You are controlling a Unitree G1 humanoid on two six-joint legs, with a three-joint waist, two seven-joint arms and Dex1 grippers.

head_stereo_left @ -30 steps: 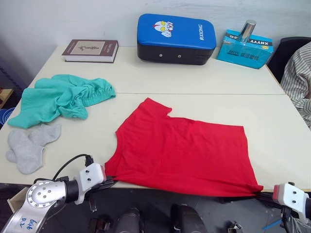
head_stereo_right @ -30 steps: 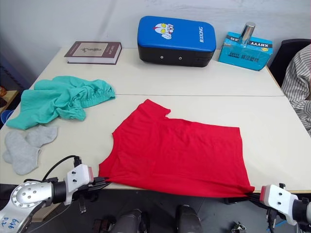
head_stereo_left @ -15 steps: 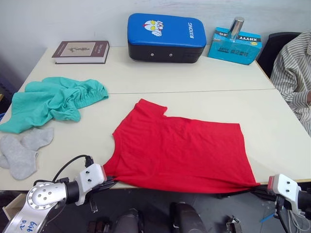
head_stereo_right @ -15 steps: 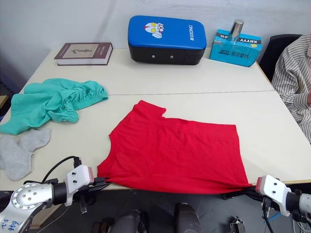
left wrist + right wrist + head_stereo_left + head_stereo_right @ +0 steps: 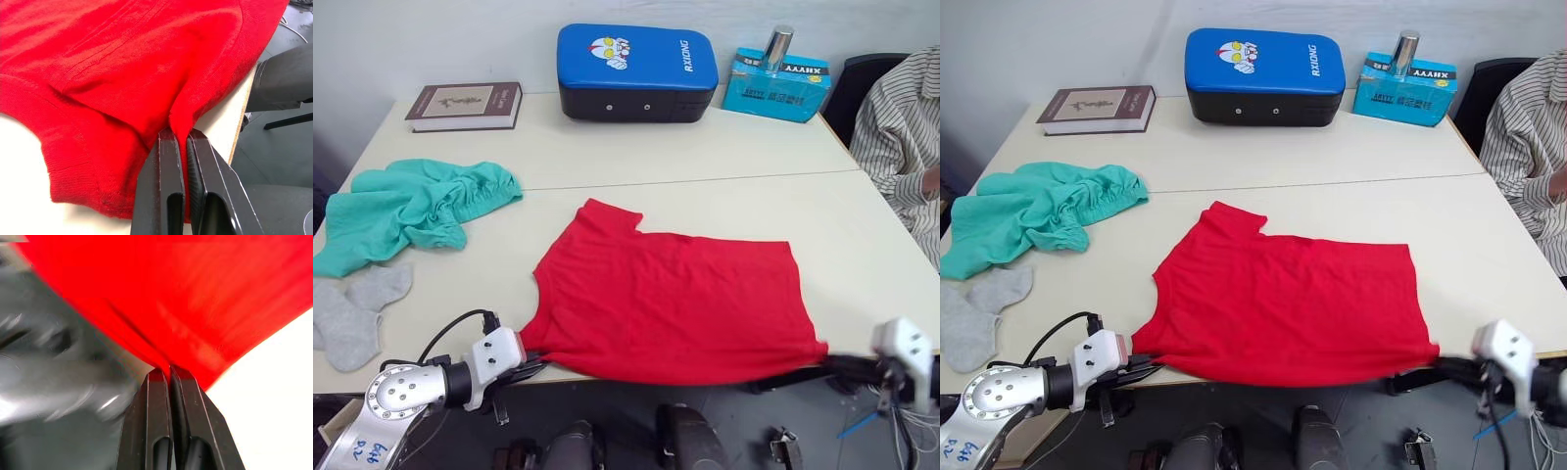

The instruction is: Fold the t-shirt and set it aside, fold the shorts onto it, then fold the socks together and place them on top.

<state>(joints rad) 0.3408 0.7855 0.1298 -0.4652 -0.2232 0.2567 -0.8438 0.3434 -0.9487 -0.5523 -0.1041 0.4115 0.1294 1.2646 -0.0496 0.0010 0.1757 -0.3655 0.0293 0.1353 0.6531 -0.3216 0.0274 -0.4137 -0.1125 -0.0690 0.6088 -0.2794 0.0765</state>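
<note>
Fingers [image 5: 168, 161] of the left gripper [image 5: 178, 139] are clamped on a pinch of the bright red short-sleeved cotton t-shirt [image 5: 671, 299] at its near-left corner, right at the pale table's [image 5: 607, 157] front edge. Over on the right, the right gripper [image 5: 169, 368] nips the near-right hem the same way. The shirt lies flat along that front edge, long axis running left to right, collar end leftward, one sleeve poking toward the far edge. The danger: both grips are thin, so an uneven pull could slip a corner free or drag the shirt off the front edge.
</note>
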